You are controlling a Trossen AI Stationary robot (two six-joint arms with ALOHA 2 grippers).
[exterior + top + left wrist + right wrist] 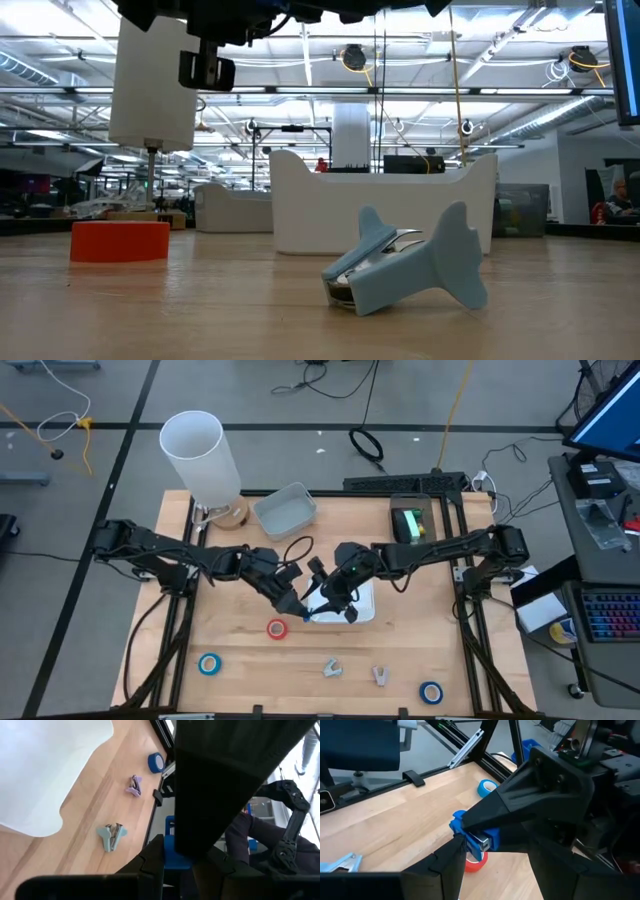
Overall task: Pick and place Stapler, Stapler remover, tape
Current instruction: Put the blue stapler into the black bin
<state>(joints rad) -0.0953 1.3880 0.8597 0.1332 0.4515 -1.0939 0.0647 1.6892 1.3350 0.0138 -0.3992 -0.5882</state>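
Observation:
A small blue stapler [472, 837] hangs in the air over the near left edge of the white tray [362, 610]; it also shows in the high view [308, 616]. My left gripper [296, 603] is shut on it. My right gripper [325, 605] meets it from the other side, fingers apart, one fingertip [457, 851] right at the stapler. A red tape roll [277, 628] lies flat on the table just near of the grippers. Two blue tape rolls [209, 664] [431, 692] and two stapler removers [332, 669] [381, 676] lie near the front edge. My left gripper holds the stapler's blue body [172, 851] between its two fingers, slanting down from the table's left. The stapler is lifted clear of tray and table. My right gripper's own fingers and the stapler hide the contact; I cannot tell whether it touches the stapler.
A grey bin [285, 510] and a tall white cylinder [200, 455] stand at the far left. A green-lit device [407, 523] sits at the far right. The low view shows the pale blue remover [400, 265] and the red roll [120, 242] on the wood.

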